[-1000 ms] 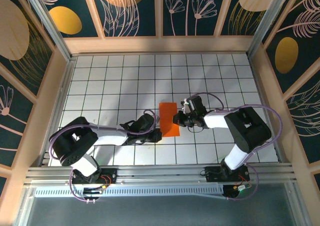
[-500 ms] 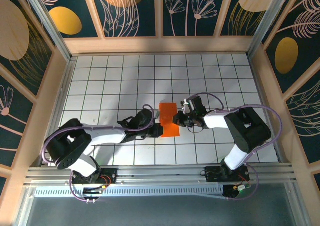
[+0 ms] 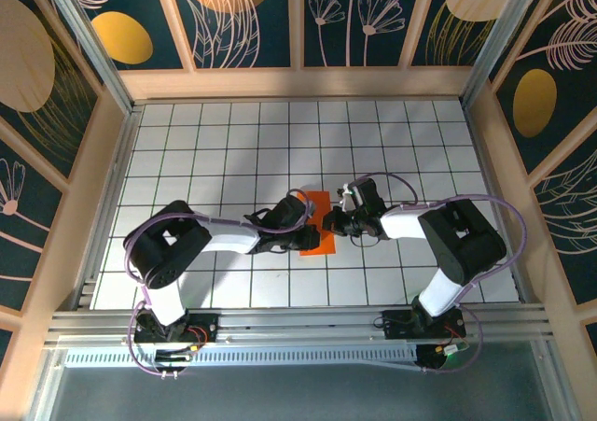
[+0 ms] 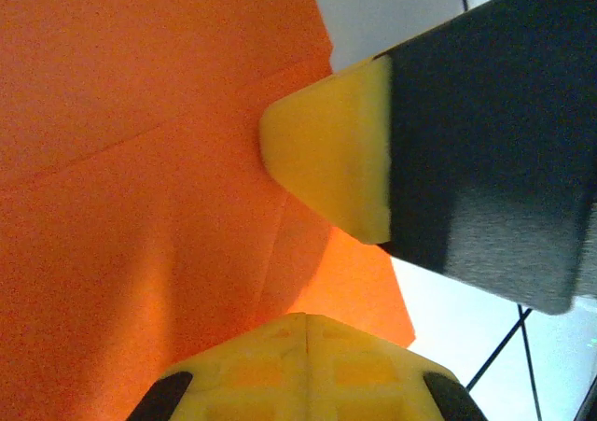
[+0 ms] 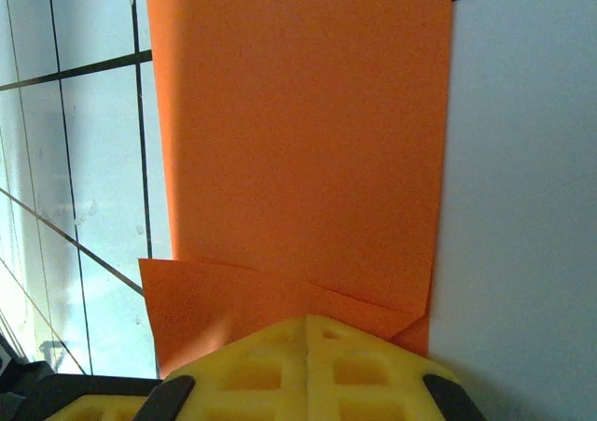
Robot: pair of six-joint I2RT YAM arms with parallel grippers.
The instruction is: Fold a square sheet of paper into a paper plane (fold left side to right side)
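Status check: the square sheet of paper [image 3: 322, 245] lies flat near the centre of the tiled table [image 3: 215, 150], already doubled into a narrow strip. In the top view its long axis runs from 12 to 6 o'clock.

I read the left gripper [image 3: 306, 233] as tip-down on the strip's 9 o'clock side, fingers pressed together. The right gripper [image 3: 329, 222] sits at the 3 o'clock edge with its fingers likewise pressed together. I cannot tell whether either nips a layer or merely bears on the paper.

In the left wrist view, a yellow fingertip [image 4: 326, 164] of the right gripper stands just beside my left fingers, both over orange. In the right wrist view, the strip extends toward 12 o'clock from the fingers, with slanted flaps layered just ahead of them.

Judgement: both arms are equally near, facing each other across the strip's short axis. Any crease stroke should run along the long axis, since bare tiles lie open at 12 and 6 o'clock and the walls are well apart. The main hazard is finger-to-finger contact
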